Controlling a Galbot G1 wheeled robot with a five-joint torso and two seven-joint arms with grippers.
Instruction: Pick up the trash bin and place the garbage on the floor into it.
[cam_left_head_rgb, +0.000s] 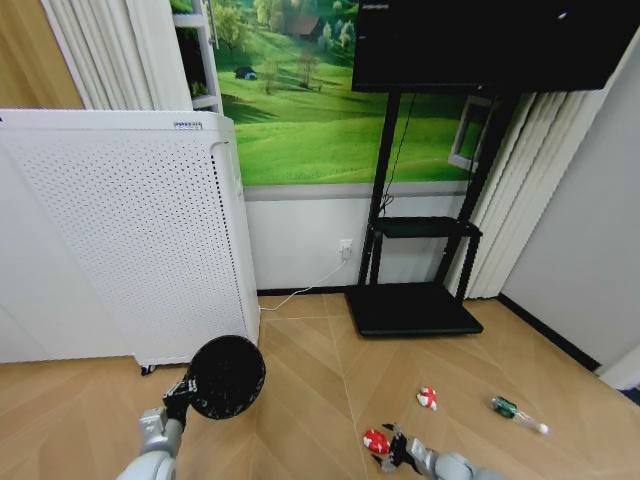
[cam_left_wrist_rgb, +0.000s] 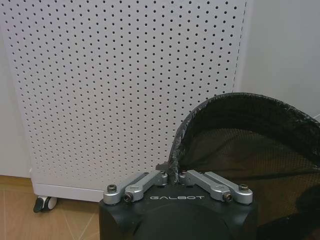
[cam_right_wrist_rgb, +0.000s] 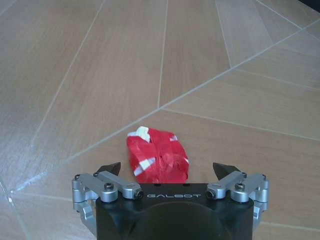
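While the left gripper (cam_left_wrist_rgb: 176, 176) holds the trash bin (cam_left_head_rgb: 227, 376) clamped by its rim above the floor (cam_left_head_rgb: 310, 400), the right gripper (cam_right_wrist_rgb: 170, 172) hangs with jaws apart around a red-and-white wad (cam_right_wrist_rgb: 157, 156). The pick-up of the garbage is in hand; next the jaws must close on the wad.

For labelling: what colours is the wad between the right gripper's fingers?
Red with white patches; right wrist view.

Right gripper (cam_right_wrist_rgb: 170, 171) jaws spread wide; red-and-white wad (cam_right_wrist_rgb: 157, 156) seated between them, bare floor (cam_right_wrist_rgb: 100, 75) beyond. Left gripper (cam_left_wrist_rgb: 176, 175) jaws clamped on trash bin (cam_left_wrist_rgb: 250, 145) rim; white perforated appliance (cam_left_wrist_rgb: 125, 75) close ahead.
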